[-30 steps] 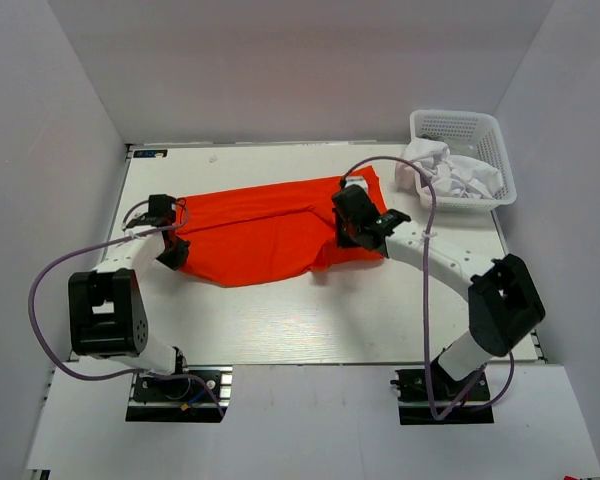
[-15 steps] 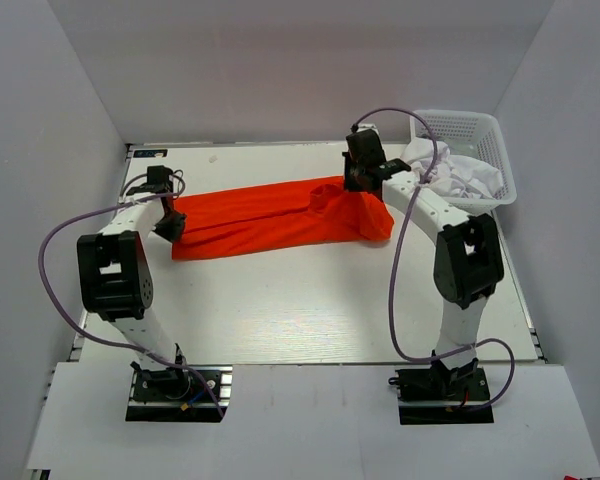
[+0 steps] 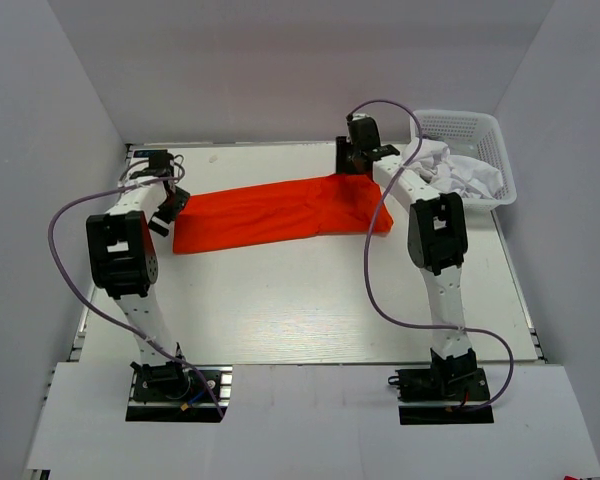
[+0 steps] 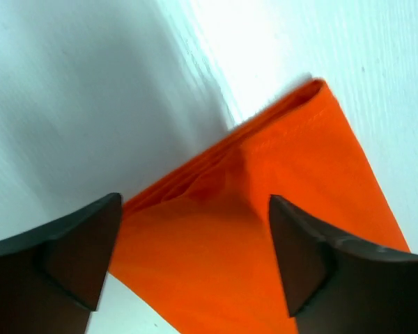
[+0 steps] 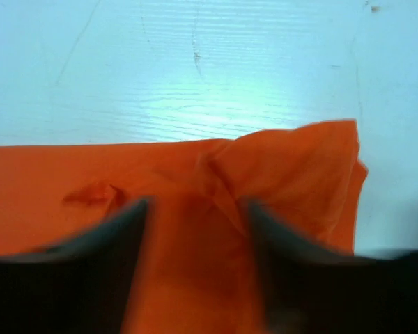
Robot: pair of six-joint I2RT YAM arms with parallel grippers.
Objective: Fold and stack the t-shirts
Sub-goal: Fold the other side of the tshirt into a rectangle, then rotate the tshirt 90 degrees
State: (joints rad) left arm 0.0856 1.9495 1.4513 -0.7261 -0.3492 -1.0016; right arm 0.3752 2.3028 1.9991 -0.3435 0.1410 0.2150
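Note:
The orange-red t-shirt (image 3: pixel 270 212) lies folded into a long narrow band across the far half of the table. My left gripper (image 3: pixel 168 203) hovers over its left end, jaws wide apart and holding nothing; in the left wrist view the left gripper (image 4: pixel 195 243) has the shirt's corner (image 4: pixel 292 174) lying flat under it. My right gripper (image 3: pixel 352 170) is at the band's far right end. In the right wrist view the right gripper (image 5: pixel 195 236) is blurred, its fingers apart above the rumpled cloth (image 5: pixel 279 174). White t-shirts (image 3: pixel 460 175) are heaped in the basket.
The white lattice basket (image 3: pixel 460 120) stands at the far right corner, and some white cloth spills over its left side. The white table (image 3: pixel 300 290) has grey walls on three sides. Purple cables loop from both arms.
Both arms swung toward the far side with the shirt's near edge, folding it into a narrower band. Both grippers, shut before, now stand open and have let go of the cloth.

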